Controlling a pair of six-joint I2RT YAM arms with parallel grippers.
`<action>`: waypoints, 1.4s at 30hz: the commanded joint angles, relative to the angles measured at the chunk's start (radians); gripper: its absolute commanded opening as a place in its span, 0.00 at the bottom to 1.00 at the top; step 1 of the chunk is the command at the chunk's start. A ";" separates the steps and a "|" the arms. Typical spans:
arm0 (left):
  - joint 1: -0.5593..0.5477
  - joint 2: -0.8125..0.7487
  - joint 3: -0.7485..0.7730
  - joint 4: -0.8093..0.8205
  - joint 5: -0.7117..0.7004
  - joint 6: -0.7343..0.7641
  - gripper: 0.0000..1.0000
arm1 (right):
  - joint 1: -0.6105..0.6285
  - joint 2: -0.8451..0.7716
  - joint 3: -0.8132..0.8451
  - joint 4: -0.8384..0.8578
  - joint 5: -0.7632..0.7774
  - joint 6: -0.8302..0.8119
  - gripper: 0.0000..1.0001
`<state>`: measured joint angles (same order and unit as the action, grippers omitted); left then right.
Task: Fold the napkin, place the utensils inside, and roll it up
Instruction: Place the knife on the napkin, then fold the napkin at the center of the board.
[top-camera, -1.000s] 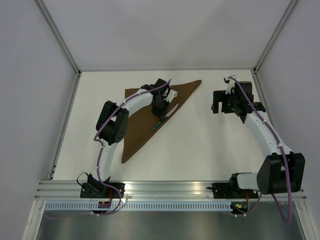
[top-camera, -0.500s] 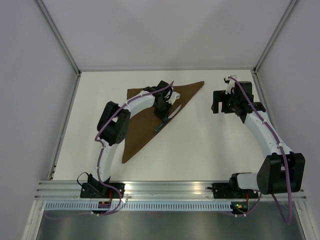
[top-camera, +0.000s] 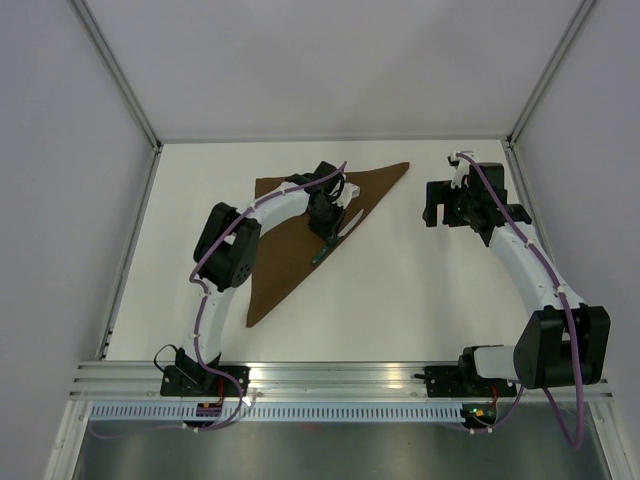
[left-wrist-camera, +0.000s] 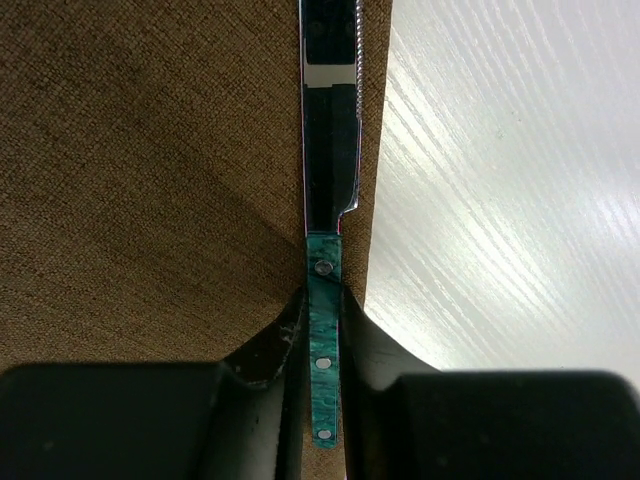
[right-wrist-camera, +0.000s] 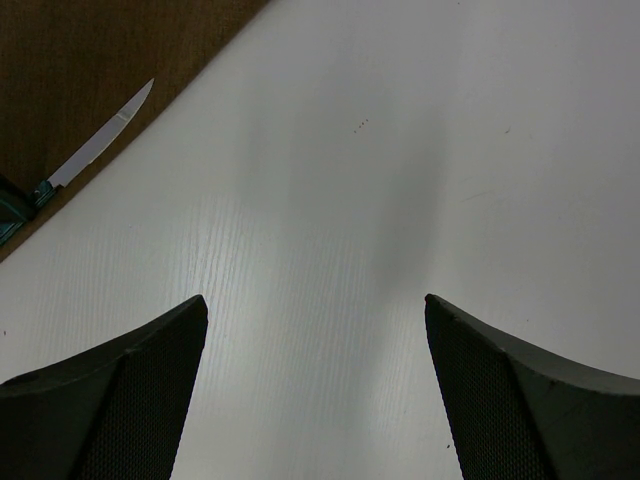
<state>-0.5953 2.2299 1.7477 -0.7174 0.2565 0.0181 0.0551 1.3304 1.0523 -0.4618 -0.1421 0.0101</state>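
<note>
You have a white table (top-camera: 400, 300) with faint wood grain, grey walls (top-camera: 330, 60) around it, a metal rail (top-camera: 340, 372) along its near edge.

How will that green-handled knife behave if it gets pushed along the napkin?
The serrated knife looks like rigid metal, unlikely to bend in the left end effector. Its flat blade and handle suggest it won't roll. The coarse weave of the napkin would probably drag on it, and the cloth may bunch if pushed.

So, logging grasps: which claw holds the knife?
The left claw, shut on the knife by its green handle over the napkin; the right claw hangs open, holding nothing.
</note>
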 joint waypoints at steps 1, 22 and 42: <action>-0.001 -0.061 0.042 0.012 0.009 -0.037 0.21 | 0.005 -0.017 -0.003 -0.012 -0.002 -0.001 0.94; 0.201 -0.676 0.125 -0.024 -0.186 -0.308 0.54 | 0.623 0.096 0.084 0.196 0.231 -0.237 0.91; 0.232 -1.058 0.053 -0.067 -0.339 -0.353 0.60 | 1.350 0.556 0.138 0.577 0.466 -0.522 0.84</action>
<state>-0.3660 1.1988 1.8091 -0.7696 -0.0555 -0.3027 1.3727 1.8477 1.1473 0.0048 0.2703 -0.4686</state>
